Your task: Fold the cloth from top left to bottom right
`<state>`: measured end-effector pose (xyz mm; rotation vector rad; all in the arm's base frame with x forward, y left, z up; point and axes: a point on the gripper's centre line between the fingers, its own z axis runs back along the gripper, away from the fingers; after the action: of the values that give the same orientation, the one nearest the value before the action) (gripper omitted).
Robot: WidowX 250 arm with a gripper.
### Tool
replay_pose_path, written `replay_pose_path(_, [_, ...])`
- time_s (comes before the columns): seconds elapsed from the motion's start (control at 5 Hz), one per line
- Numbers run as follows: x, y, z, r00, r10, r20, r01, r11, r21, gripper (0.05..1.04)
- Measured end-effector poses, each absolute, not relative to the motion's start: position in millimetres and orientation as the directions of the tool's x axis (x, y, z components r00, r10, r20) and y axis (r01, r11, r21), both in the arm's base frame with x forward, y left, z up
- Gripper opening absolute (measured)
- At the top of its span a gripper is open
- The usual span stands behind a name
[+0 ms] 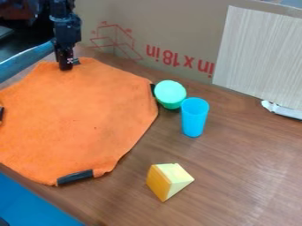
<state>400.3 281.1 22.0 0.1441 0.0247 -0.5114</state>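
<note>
Cloth of flat orange fabric [77,114] looks floppy, so pinch its top edge, can't tell if black gripper [66,66] is open or holding anything tbh.

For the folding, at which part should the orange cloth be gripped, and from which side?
Best is probably the upper-left edge of the orange cloth, near the gripper, coming from above: the cloth lies spread nearly flat on the table, so its edge would need to be pinched up.
</note>
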Motion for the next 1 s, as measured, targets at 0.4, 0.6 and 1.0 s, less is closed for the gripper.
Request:
replay_pose_path(0.4, [396,281,24,0.892,-0.452,-0.020,0.452,0.886,0.108,0.067])
replay_pose_path(0.6, [393,272,40,0.898,-0.439,0.014,0.436,0.894,0.101,0.056])
replay_pose_path(1.0, [383,241,77,0.880,-0.468,0.079,0.458,0.881,0.122,0.055])
